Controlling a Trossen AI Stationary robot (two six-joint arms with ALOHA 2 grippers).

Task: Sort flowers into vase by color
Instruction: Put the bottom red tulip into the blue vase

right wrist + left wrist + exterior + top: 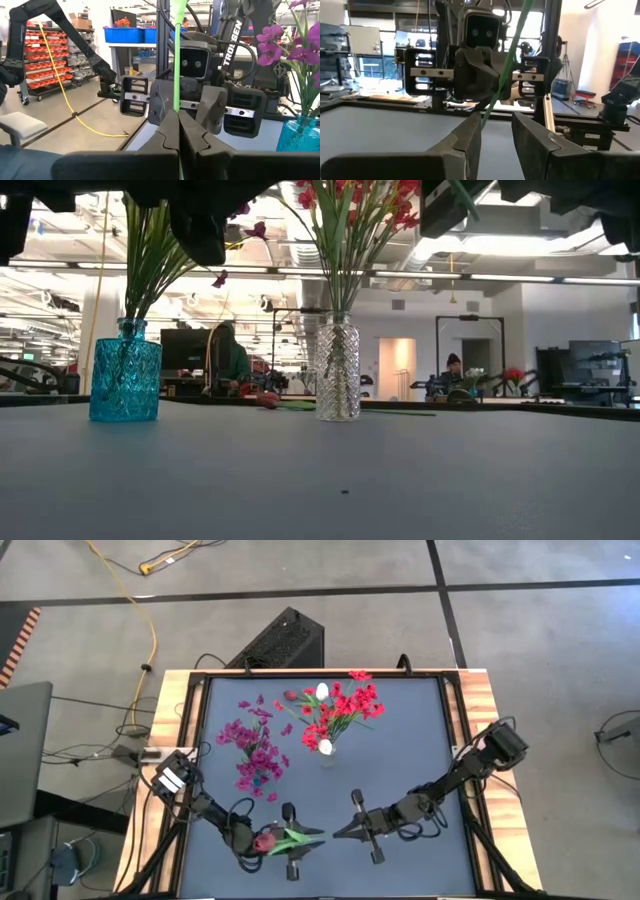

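A tulip sprig with a pink-red bud [265, 840] and green leaves [297, 837] spans the gap between both grippers near the table's near edge. My right gripper [178, 112] [336, 832] is shut on its stem. My left gripper [496, 120] [300, 838] faces it, open, and the stem [507, 55] runs up past its fingers. The bud shows over the left gripper's body. A blue glass vase [125, 380] stands holding magenta-purple sprigs [255, 745]. A clear cut-glass vase [337, 370] stands holding red blossoms [350, 705] and white buds [325, 747]. My right gripper pinches the tulip's green stem [176, 97] between its two fingertips, coming level from the table's right. The stem runs on from the fingertips toward my left gripper and rises. My left gripper: the stem passes close by one fingertip [476, 122]; I cannot tell whether it touches.
Another pink-red bud [290, 695] [268, 400] lies on the mat near the far edge, behind the vases. The dark mat [420, 740] shows bare on the right side. A wooden frame [480, 700] borders the table. People sit in the room beyond.
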